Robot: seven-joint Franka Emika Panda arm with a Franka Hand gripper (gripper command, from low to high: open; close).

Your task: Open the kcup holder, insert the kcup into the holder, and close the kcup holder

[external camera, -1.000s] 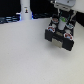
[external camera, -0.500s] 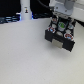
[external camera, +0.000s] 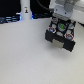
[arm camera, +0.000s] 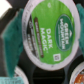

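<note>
The kcup [arm camera: 50,31] fills the wrist view, its green lid printed "Dark Magic". Teal fingers [arm camera: 14,37] press it from both sides, so my gripper [arm camera: 47,37] is shut on it. In the exterior view my gripper [external camera: 62,19] hangs just over the black kcup holder [external camera: 64,41] at the exterior view's right, with the green kcup [external camera: 61,26] at its tip. Small round coloured spots show on the holder's upper face. I cannot tell from this small view how far the holder's drawer is out.
A tall white bottle-like post [external camera: 25,9] stands at the back on the exterior view's left, beside dark equipment [external camera: 10,19] along the rear edge. The pale tabletop [external camera: 25,55] spreads across the front and left.
The arm stays over the holder with the kcup in its fingers. It seems slightly lower; nothing else has moved.
</note>
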